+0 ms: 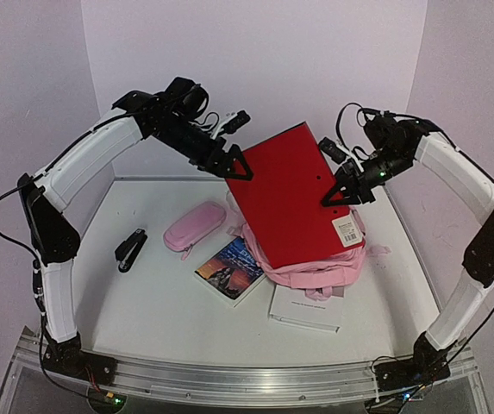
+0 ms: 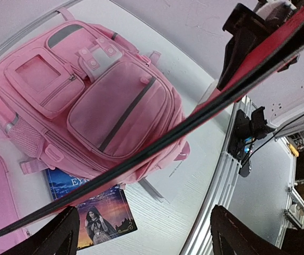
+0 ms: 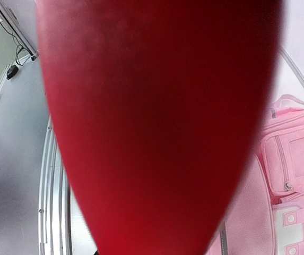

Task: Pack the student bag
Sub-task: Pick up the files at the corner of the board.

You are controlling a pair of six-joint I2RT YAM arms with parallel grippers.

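Two grippers are positioned at one red folder (image 1: 294, 198), which is carried in the air directly over the bag (image 2: 88, 95). The right gripper (image 1: 343, 191) is clamped on the folder's right edge. Its fingers are hidden in the right wrist view, which is filled by blurred red, so the grip is read from the top view. The left gripper (image 1: 234, 166) is placed at the folder's far left corner with its fingers (image 2: 61, 236) spread wide. In the left wrist view the folder's thin edge is seen crossing beyond the fingertips, and no clamping is shown. The bag is laid flat on the table (image 1: 143, 302), front pockets upward, below both grippers and mostly covered by the folder in the top view. The folder's long axis is directed from the far side of the table toward the near right, with its labelled corner over the bag. The right gripper is judged the nearer to the bag and the sole carrier of the load. Whether the main compartment is unzipped cannot be told, since no opening is shown in any view. Insertion is judged to depend on the folder's leading edge being aligned with that opening. A case (image 1: 193, 227), a book (image 1: 229, 267) and a stapler (image 1: 130, 248) are seen on the table to the left of the bag.
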